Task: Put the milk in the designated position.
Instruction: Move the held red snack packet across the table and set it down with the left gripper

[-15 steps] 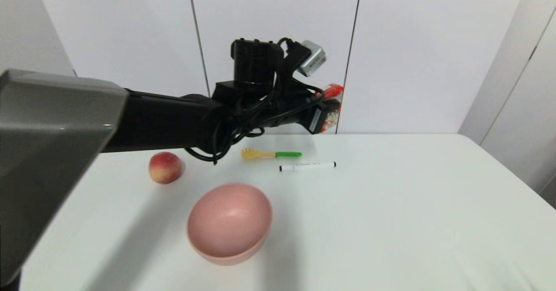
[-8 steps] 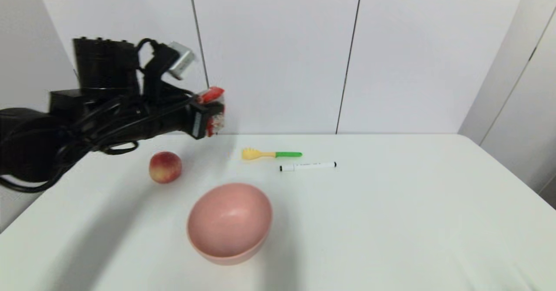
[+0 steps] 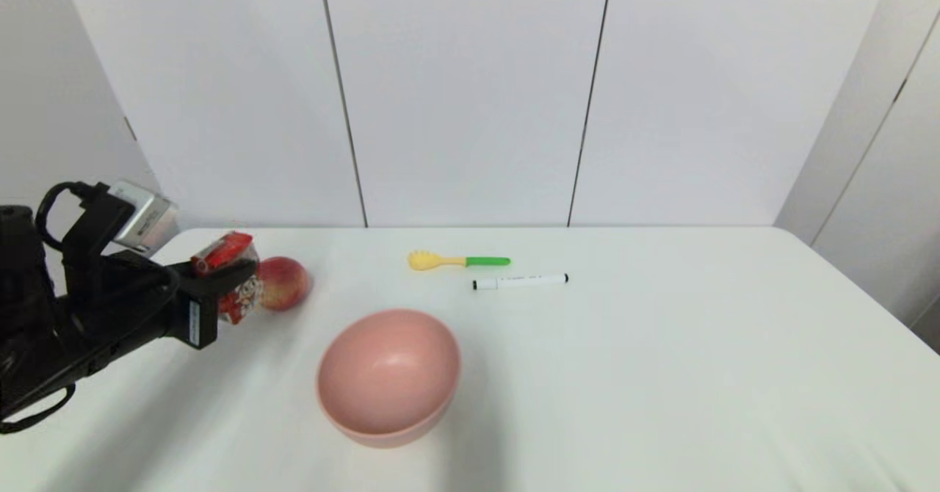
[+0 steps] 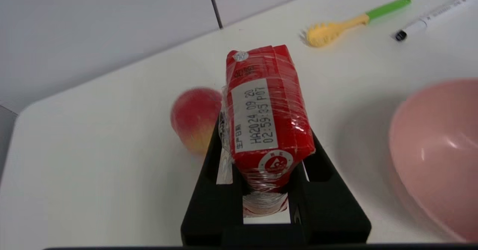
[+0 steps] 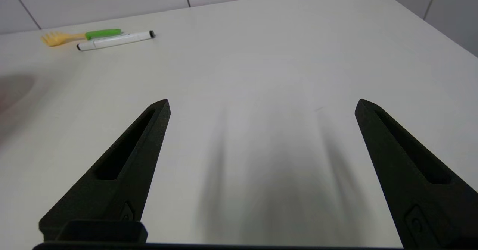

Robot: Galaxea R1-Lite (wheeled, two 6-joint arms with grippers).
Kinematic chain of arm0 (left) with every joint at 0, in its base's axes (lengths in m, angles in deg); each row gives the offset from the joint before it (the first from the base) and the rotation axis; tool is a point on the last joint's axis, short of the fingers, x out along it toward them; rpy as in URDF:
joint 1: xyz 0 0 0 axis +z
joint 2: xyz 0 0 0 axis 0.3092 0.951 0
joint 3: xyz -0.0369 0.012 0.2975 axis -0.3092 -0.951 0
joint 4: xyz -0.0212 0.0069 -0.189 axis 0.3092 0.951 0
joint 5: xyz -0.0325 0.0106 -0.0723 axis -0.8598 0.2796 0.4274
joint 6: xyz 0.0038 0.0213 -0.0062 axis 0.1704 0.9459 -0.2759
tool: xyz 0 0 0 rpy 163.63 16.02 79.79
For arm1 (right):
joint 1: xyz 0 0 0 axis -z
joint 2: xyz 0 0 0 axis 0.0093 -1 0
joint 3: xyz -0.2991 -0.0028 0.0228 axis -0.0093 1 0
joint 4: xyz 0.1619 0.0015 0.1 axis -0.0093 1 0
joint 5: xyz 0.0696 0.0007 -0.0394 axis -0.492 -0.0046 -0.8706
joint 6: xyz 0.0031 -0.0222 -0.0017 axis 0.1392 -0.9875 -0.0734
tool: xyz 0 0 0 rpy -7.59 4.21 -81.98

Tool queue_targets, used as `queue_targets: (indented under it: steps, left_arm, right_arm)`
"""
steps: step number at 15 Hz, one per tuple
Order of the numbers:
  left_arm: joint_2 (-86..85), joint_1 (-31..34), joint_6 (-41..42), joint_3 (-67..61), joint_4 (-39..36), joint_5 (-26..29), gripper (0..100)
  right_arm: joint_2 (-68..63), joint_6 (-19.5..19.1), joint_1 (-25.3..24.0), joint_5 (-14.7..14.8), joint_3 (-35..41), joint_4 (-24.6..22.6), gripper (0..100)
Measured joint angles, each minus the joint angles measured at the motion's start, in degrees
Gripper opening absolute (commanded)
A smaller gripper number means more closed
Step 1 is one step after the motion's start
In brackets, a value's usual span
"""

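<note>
Head view: at the left edge of the frame, the left gripper [image 3: 233, 286] clamped on the milk [image 3: 233, 280], a small red carton held in the air just in front of the peach [image 3: 285, 283], so that the carton covers part of the fruit in the picture; impossible to tell here how high above the white table [image 3: 661, 374] it hangs. Lower centre, a pink bowl [image 3: 388, 377]; behind it, toward the middle, a yellow fork with green handle [image 3: 457, 261] and a white marker [image 3: 520, 281], lying close together and well apart from the carton. No mark anywhere for the designated position; probably the bare patch at the left side of the table, judging from where the arm is. Left wrist view: carton in the centre of the frame, top face with printed date turned to the camera, gripped low on its body between the two black fingers [image 4: 209, 175], likely to keep the upper part free and the box upright for setting down; peach just behind it, bowl at the right edge, fork and marker in the upper right corner. Right wrist view: right gripper [image 5: 261, 104] spread wide, grasping nothing, low over bare table, apparently idle; fork and marker in the upper left.
</note>
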Motion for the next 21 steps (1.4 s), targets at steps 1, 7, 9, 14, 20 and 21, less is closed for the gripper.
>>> queue_targets:
  steps: [1,7,9,14,20,21]
  left_arm:
    - [-0.5,0.2,-0.9,-1.9,-0.7,2.6,0]
    - [2.8,0.4,-3.7,-6.4,-2.8,14.3,0]
    - [4.8,0.4,-3.7,-7.1,-3.2,16.3,0]
    - [8.5,0.5,-3.6,-7.5,-5.7,16.4,0]
    - [10.5,0.7,-3.6,-7.7,-6.1,16.4,0]
    - [10.8,0.7,-3.6,-7.9,-6.3,16.4,0]
  right_arm:
    - [0.0,0.0,0.0,0.0,0.0,0.0,100]
    - [0.0,0.0,0.0,0.0,0.0,0.0,100]
    - [0.0,0.0,0.0,0.0,0.0,0.0,100]
    - [0.0,0.0,0.0,0.0,0.0,0.0,100]
    - [0.0,0.0,0.0,0.0,0.0,0.0,100]
    - [0.0,0.0,0.0,0.0,0.0,0.0,100]
